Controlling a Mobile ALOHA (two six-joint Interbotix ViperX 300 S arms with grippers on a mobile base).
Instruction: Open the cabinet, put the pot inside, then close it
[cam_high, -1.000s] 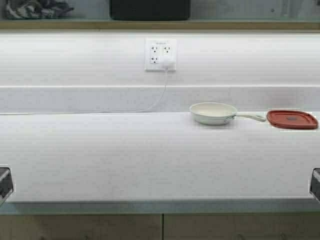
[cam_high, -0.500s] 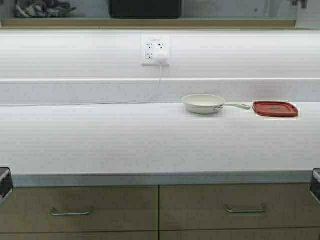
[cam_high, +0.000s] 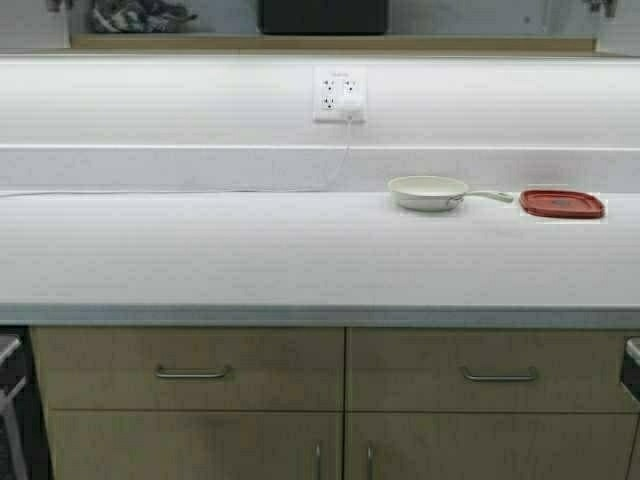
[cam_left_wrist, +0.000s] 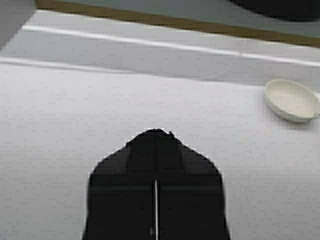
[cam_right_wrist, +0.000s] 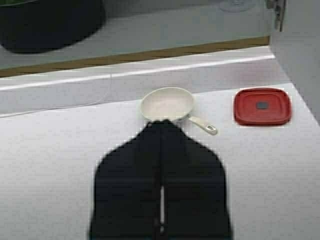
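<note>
The black pot (cam_high: 323, 15) stands inside the wall cabinet (cam_high: 330, 43), on its pale grey shelf above the counter. It also shows in the right wrist view (cam_right_wrist: 50, 22) and at the edge of the left wrist view (cam_left_wrist: 280, 7). The cabinet doors stand open at both sides, the left door (cam_high: 30, 20) and the right door (cam_right_wrist: 297, 55). My left gripper (cam_left_wrist: 156, 132) and right gripper (cam_right_wrist: 162, 122) are both shut and empty, held low in front of the counter, far from the cabinet.
A small white frying pan (cam_high: 430, 192) and a red lid (cam_high: 562, 203) lie at the back right of the white counter (cam_high: 250, 260). A wall socket (cam_high: 340, 95) has a cable plugged in. Tan drawers (cam_high: 190, 370) are below. A cloth (cam_high: 135, 15) lies in the cabinet.
The robot has backed away from the counter: the counter has receded and the base drawers have come into view. Both grippers stay shut.
</note>
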